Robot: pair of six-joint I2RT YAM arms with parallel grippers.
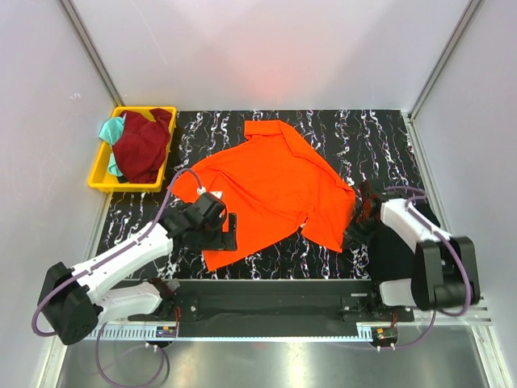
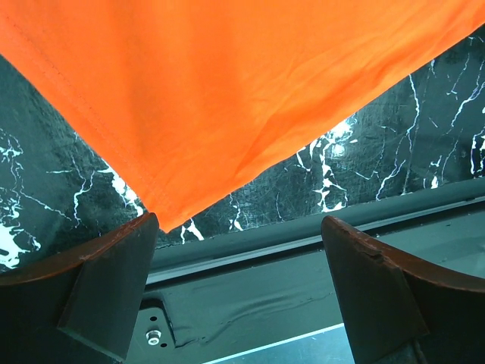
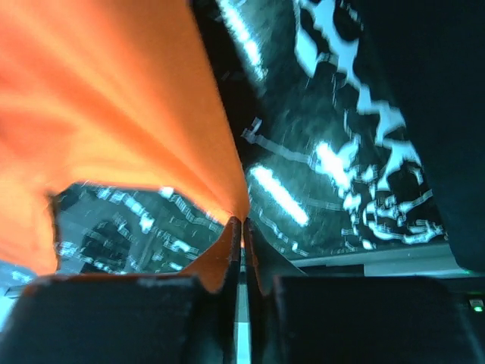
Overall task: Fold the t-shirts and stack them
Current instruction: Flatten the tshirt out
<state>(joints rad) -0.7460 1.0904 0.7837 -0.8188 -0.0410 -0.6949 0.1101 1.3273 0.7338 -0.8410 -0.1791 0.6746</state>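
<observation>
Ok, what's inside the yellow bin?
A crumpled maroon t-shirt fills most of the yellow bin, with a teal t-shirt poking out at its left. The rest of the teal one and the bin floor are covered, so anything beneath is hidden.

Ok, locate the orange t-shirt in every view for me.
Top external: orange t-shirt spread mid-table.
Left wrist: fills the upper frame, tapering to a corner at lower left.
Right wrist: upper left, narrowing into the closed right end effector.
Shared landmark: black white-veined tabletop.
</observation>
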